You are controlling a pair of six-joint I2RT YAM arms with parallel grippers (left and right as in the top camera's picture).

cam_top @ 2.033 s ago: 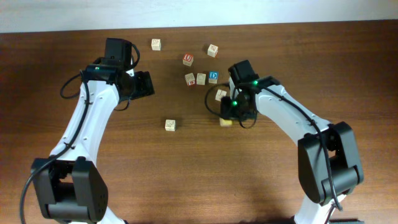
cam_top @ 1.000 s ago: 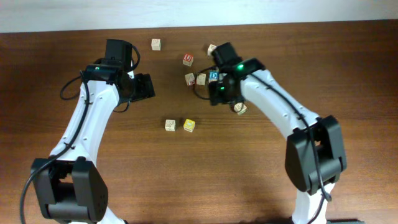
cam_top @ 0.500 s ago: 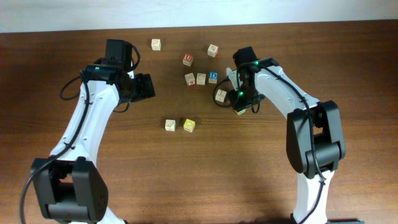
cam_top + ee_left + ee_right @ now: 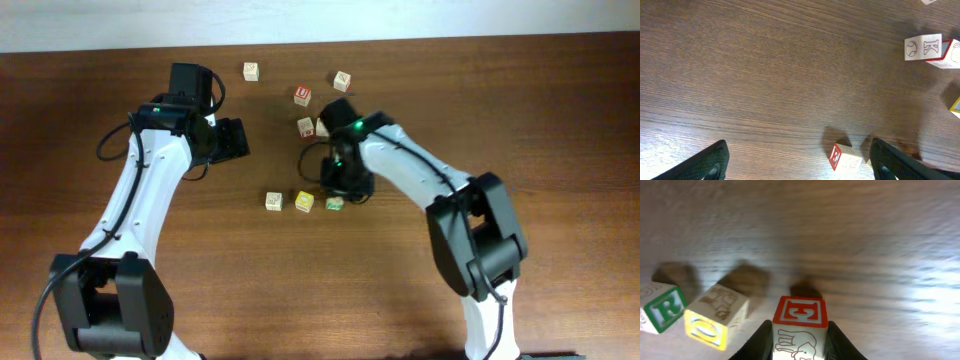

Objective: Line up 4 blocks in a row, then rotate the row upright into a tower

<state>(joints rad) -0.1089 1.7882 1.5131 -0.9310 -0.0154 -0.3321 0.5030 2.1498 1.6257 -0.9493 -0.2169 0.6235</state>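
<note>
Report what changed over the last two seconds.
The right gripper carried the elephant block leftward into the row, beside the yellow-faced block, and is closed on it. The yellow-faced block had itself been moved left to that spot a moment before. The left gripper stayed open and still; the far blocks kept their places.

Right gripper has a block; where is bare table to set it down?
Bare table runs right of the E block in the right gripper, last in a row with the yellow block and pale block, and on the robot's side of that row. Crowded: behind the gripper, around the U block.
</note>
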